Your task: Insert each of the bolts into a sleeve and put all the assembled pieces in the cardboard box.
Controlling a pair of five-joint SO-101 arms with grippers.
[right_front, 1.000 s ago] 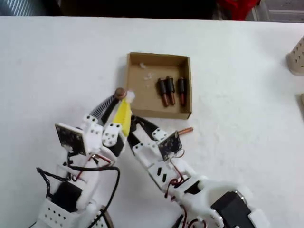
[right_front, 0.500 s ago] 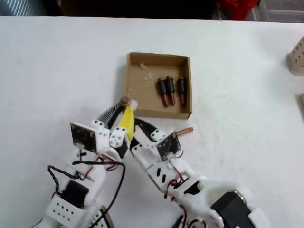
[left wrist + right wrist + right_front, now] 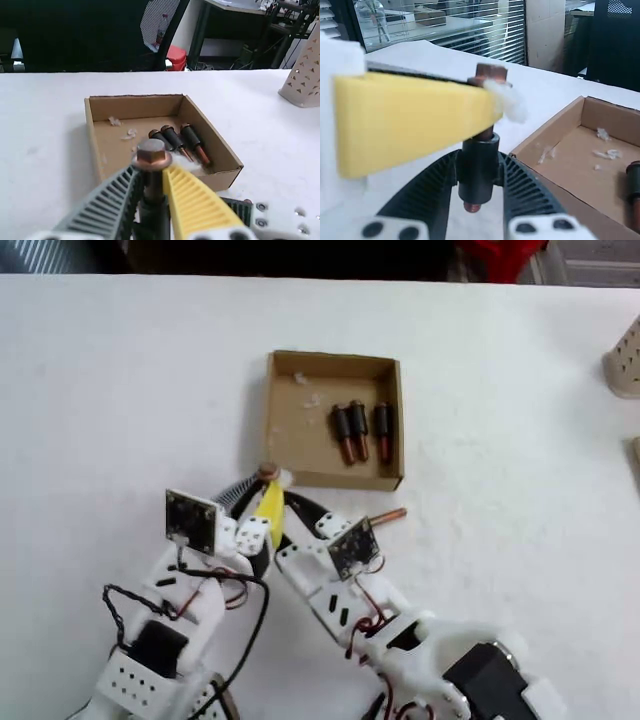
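The left gripper was clamped on a copper bolt. Its yellow finger and grey ribbed finger pinched the shaft from either side, just under the hex head. The head stuck out past the fingertips, and the bolt stood roughly upright, just outside the near wall of the cardboard box.

The right gripper met it from the other side. Its two black fingers were closed around a black sleeve and touched it on both flanks. The bolt shaft ran down through the sleeve, with the head above the sleeve's top rim and the copper tip poking out below it. In the right wrist view the yellow finger crossed in front of the bolt just under the head, with a tuft of white fluff stuck to its tip.

In the high view both grippers sat tip to tip at the box's near left corner, over the table.

Three assembled pieces lay side by side on the floor of the box toward its right half, near each other, with a few white scraps to their left. One loose bolt lay flat on the table just beside the right arm's wrist, outside the box and below its near right corner. A beige perforated container sat at the far right table edge, well apart.
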